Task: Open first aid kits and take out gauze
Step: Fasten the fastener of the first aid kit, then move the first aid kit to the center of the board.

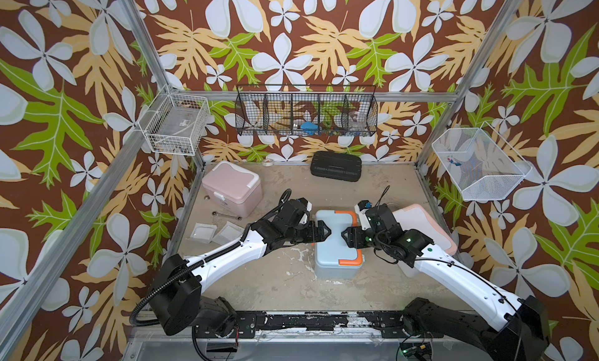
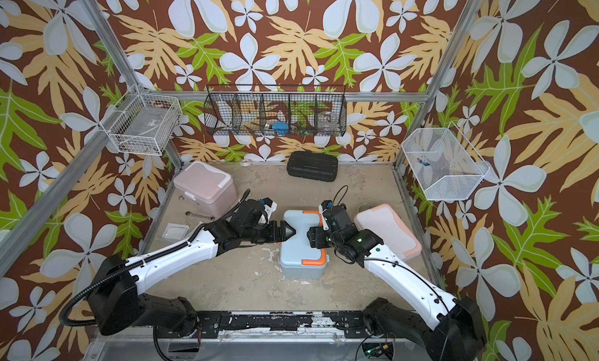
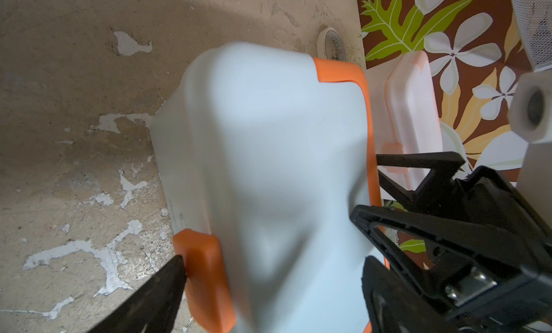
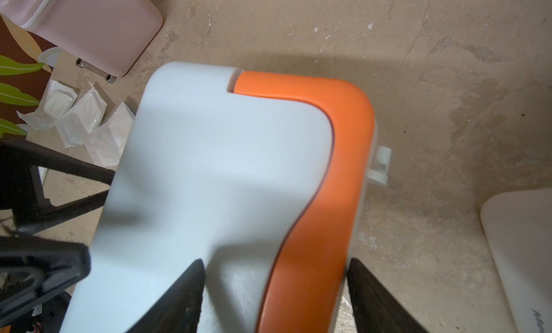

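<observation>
Light blue first aid kit (image 1: 335, 249) stands nearest me, at the middle of the desk (image 1: 278, 285), lid down, with its orange latch (image 1: 350, 261) on the left face. My left end effector (image 1: 325, 232) hangs over the lid's left edge, jaws spread wide, holding nothing that I can see. My right end effector (image 1: 346, 235) reaches in from the opposite side, jaws partly apart and straddling the orange handle (image 4: 322, 182). One of its fingers (image 4: 188, 289) sits over the blue lid, clear of the handle, so there is no grip. Behind my right arm sits the white kit with peach trim (image 1: 424, 226), shut. On my left, three gauze packets (image 4: 83, 119) lie on the desk, outside every kit. Farther back stands the pink kit (image 1: 231, 187), closed, with a metal wrench (image 1: 227, 216) just in front of it. At the back wall rest a black ribbed case (image 1: 336, 166) and a tape roll (image 1: 267, 162).
</observation>
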